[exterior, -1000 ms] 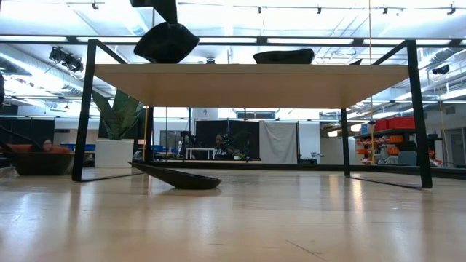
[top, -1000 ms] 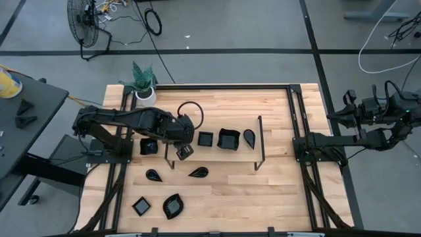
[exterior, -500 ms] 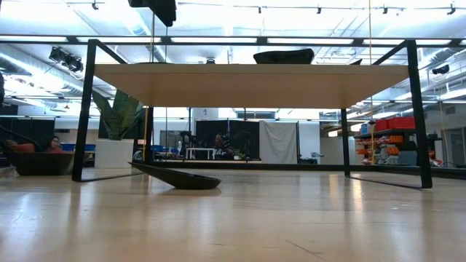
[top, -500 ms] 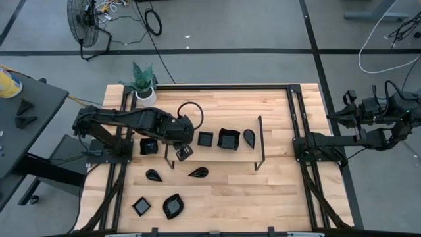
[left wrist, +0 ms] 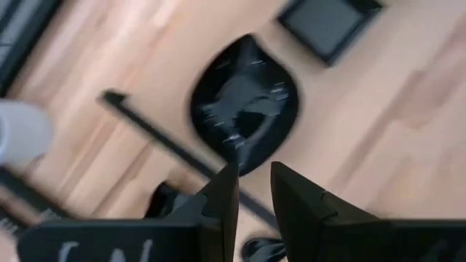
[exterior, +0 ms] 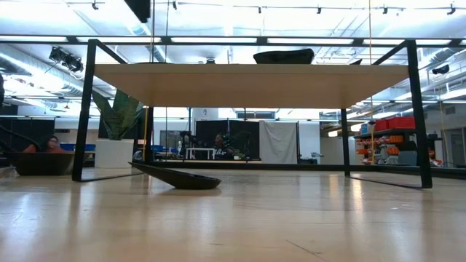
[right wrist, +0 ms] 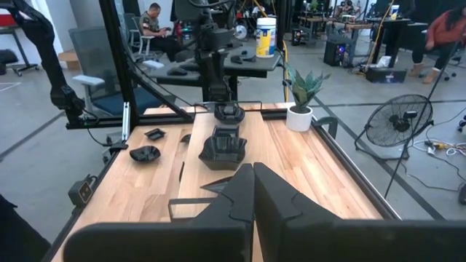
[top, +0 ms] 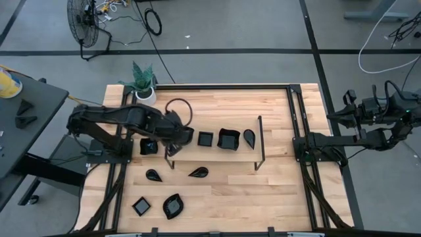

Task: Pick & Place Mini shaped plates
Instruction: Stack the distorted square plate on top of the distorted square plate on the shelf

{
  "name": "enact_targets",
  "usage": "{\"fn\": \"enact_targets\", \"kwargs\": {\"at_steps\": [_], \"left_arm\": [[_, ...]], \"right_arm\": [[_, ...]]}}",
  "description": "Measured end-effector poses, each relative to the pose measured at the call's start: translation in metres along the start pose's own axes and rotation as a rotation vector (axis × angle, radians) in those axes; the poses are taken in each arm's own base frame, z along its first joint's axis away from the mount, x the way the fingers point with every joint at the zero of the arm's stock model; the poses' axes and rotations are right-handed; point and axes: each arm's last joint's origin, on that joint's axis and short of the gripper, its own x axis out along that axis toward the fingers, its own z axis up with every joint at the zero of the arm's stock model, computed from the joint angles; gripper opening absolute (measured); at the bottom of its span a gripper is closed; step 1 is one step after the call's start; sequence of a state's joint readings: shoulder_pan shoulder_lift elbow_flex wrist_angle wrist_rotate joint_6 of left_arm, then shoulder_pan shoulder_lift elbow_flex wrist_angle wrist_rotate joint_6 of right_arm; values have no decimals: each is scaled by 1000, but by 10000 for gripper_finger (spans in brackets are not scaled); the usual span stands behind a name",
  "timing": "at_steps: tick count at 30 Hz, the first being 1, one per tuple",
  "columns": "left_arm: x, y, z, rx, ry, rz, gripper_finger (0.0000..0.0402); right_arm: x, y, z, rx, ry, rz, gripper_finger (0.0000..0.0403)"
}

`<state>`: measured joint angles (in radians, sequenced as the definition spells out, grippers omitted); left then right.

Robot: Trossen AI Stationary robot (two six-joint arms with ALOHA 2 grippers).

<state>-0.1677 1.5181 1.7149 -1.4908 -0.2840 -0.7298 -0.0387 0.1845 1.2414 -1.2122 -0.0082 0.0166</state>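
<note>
My left gripper (left wrist: 253, 175) hangs open over the left end of the raised wooden shelf (top: 217, 153), its fingers pointing down with nothing between them. Just beyond the fingertips a glossy black leaf-shaped plate (left wrist: 244, 102) lies flat on the shelf top. Next to it lies a square plate (left wrist: 328, 22). In the high view the shelf also carries a wavy plate (top: 228, 139) and a teardrop plate (top: 249, 137). The arm hides the leaf plate there. My right gripper (right wrist: 253, 178) is shut and held off the table's right edge (top: 334, 115).
More black plates lie on the table: one beside the shelf's left end (top: 148, 146), two teardrops (top: 153, 174) (top: 198, 172), a square (top: 141, 206) and a leaf (top: 173, 206) near the front. A potted plant (top: 143, 84) stands at the far left corner. People sit beyond the table.
My left gripper has opened and let go of the leaf-shaped plate, which now lies on the shelf top. The gripper has then drawn back toward the table's left edge and risen a little.
</note>
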Motion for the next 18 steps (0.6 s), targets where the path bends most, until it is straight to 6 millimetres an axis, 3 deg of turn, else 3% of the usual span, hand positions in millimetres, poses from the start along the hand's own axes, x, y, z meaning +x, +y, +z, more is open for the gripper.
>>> {"fn": "enact_targets", "kwargs": {"at_steps": [8,18], "left_arm": [[-15,19,-10,-88,-57,99,88],[-20,26,-11,-128,-106,120,102]], "right_arm": [[0,0,0,0,1,0,6],[0,0,0,0,1,0,6]]}}
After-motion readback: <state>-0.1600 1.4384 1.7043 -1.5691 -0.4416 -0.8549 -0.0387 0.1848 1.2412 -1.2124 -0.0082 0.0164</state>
